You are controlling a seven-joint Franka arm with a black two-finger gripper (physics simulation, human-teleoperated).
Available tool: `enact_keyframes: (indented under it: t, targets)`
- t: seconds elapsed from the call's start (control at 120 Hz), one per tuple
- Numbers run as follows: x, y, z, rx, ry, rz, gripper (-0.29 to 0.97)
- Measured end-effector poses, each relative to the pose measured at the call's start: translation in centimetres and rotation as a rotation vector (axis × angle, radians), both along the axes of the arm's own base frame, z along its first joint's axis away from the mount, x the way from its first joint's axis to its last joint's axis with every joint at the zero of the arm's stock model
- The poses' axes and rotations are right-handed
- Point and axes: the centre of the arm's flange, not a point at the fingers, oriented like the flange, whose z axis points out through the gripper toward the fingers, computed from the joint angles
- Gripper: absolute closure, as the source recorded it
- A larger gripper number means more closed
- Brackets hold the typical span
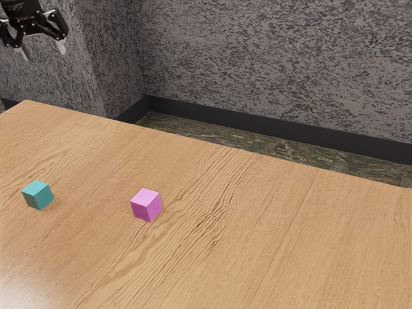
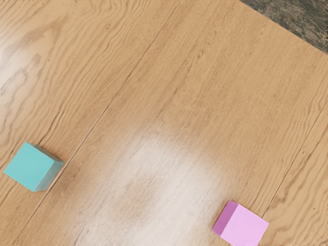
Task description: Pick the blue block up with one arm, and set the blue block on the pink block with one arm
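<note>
Item 1, nearest: the wooden table [image 1: 270,257]. It carries a pale glare patch at its near corner. The surface looks flat and smooth.

Item 2: the blue block [image 1: 37,194]. It rests on the table toward the exterior view's left, well apart from the pink block [image 1: 147,205], which sits to its right. Both stand flat on 1 face and are turned at an angle to the table's edges. Nothing touches either block.

Handling, as judged: the blue block is a small cube that appears rigid and probably light. Its faces are flat and plain, and could be slippery under the pads. The soundest hold is across 2 opposite side faces, centred, with the fingers squared to the block's own turn. Gripping across corners risks twisting it. The underside should stay clear, since it must seat flat on the pink block's small top.

Item 3, beyond the table: a dark floor strip [image 1: 270,145], a black skirting and a speckled grey wall [image 1: 270,58].

Item 4, in front of the wall: the gripper [image 1: 43,50]. It hangs high at the exterior view's upper left, well above the table, fingers spread apart and holding nothing.

Count: 1 blue block, 1 pink block, 1 gripper with 2 fingers.
</note>
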Motion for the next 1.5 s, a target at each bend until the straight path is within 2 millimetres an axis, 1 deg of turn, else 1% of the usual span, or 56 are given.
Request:
enact_keyframes:
  t: [0.092,0.133,0.142,0.175,0.192,0.225,0.267,0.325,0.375,0.433,0.517,0.567,0.617,0.667,0.708,0.75,0.783,0.875,0.975,1.075,1.117,1.133,1.175,1.208,1.225,1.25,1.292,1.317,1.342,1.375,1.408,1.45,1.5]
  targets:
    - [0.1,-0.2,0.0,0.005,0.002,-0.010,0.02]
    - [0.3,-1.3,1.0,0.030,-0.009,-0.029,0.02]
    - [0.2,-1.5,1.4,0.035,-0.014,-0.033,0.02]
    - [-1.2,-3.0,5.6,0.068,-0.090,-0.060,0.02]
    - [-1.9,-4.0,7.4,0.081,-0.123,-0.078,0.02]
    - [-3.2,-6.1,10.2,0.098,-0.171,-0.121,0.02]
    - [-4.1,-8.7,12.0,0.110,-0.200,-0.173,0.02]
    - [-5.1,-12.2,13.6,0.106,-0.225,-0.251,0.02]
    - [-6.5,-15.3,15.1,0.087,-0.255,-0.335,0.02]
    - [-7.3,-18.7,15.8,0.069,-0.268,-0.421,0.02]
    - [-7.8,-22.9,15.9,0.056,-0.267,-0.525,0.02]
    - [-7.8,-24.7,15.6,0.052,-0.256,-0.566,0.02]
    - [-7.6,-25.7,15.0,0.049,-0.241,-0.588,0.02]
    - [-7.4,-26.0,14.7,0.050,-0.231,-0.596,0.02]
    - [-6.7,-25.8,13.4,0.044,-0.196,-0.596,0.02]
    - [-6.1,-25.2,12.3,0.045,-0.167,-0.582,0.02]
    - [-5.8,-24.4,11.8,0.048,-0.154,-0.566,0.02]
    - [-5.3,-21.5,11.2,0.064,-0.134,-0.507,0.02]
    - [-4.4,-17.6,9.4,0.072,-0.086,-0.427,0.02]
    - [-4.3,-13.9,8.7,0.077,-0.066,-0.364,0.02]
    - [-4.1,-12.3,7.6,0.072,-0.041,-0.339,0.02]
    - [-4.0,-11.7,6.9,0.067,-0.026,-0.331,0.02]
    - [-4.2,-10.4,3.0,0.035,0.040,-0.318,0.02]
    - [-5.0,-9.4,-0.8,0.004,0.095,-0.309,0.02]
    - [-6.2,-8.9,-3.6,-0.020,0.129,-0.304,0.02]
    - [-8.0,-7.6,-7.6,-0.054,0.171,-0.282,0.02]
    - [-10.8,-6.0,-13.5,-0.097,0.213,-0.249,0.02]
    - [-12.2,-5.3,-16.5,-0.116,0.229,-0.230,0.02]
    - [-13.3,-4.6,-18.9,-0.129,0.238,-0.211,0.02]
    - [-14.8,-2.1,-21.2,-0.143,0.238,-0.144,0.02]
    - [-15.6,0.0,-22.8,-0.148,0.235,-0.090,0.02]
    - [-15.6,1.8,-24.5,-0.124,0.247,-0.066,0.02]
    - [-14.7,2.9,-26.0,-0.074,0.263,-0.083,0.02]
